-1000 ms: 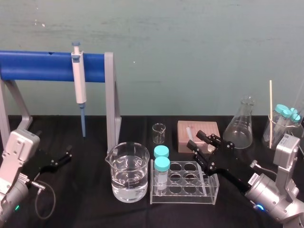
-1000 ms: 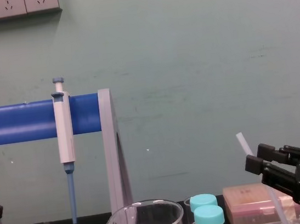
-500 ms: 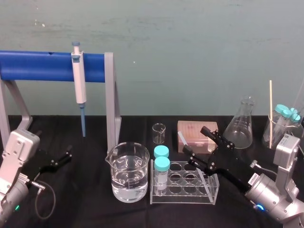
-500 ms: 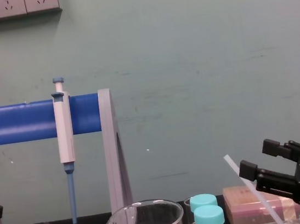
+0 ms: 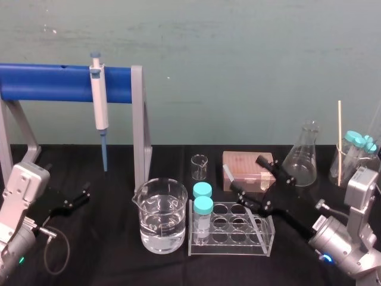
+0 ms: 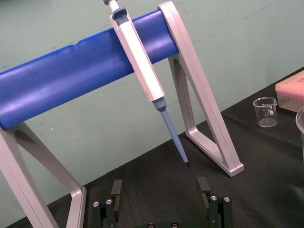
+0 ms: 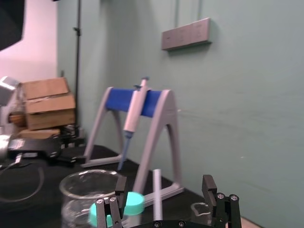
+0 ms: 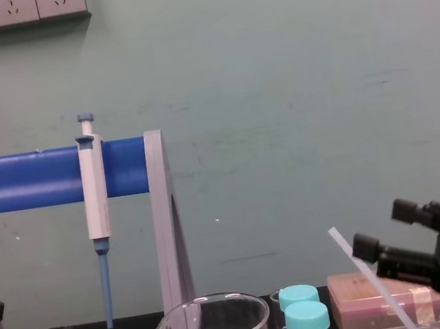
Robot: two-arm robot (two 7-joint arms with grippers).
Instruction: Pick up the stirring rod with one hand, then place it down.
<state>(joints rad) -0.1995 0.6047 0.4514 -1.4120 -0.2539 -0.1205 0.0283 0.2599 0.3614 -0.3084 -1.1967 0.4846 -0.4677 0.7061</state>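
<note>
In the head view your right gripper point(image 5: 246, 173) hangs over the back of the rack point(image 5: 226, 249), its jaws spread wide, and the rod point(image 5: 228, 174) leans in a rack well with its top poking up between them. I judge the main risk to be a snag on the way out: if one finger catches the rod as the open gripper backs away, it will lever it over in the well, and a thin, smooth rod may then slip or drag the light rack along. Pull back carelessly and the nearer finger could hook the rod and flick it out towards the capped tubes point(image 5: 202, 198). The chest view shows the rod slanting up to the left, free above the rack, with the jaws reaching in from the right near its upper part. Watch that slant, since a finger drawing back could catch it. From the right wrist, both fingers point(image 7: 117, 192) stand apart from the rod, nothing gripped. From the left wrist, your left gripper point(image 6: 159, 187) sits low over the table, also spread and holding nothing, facing the pipette point(image 6: 142, 61).
</note>
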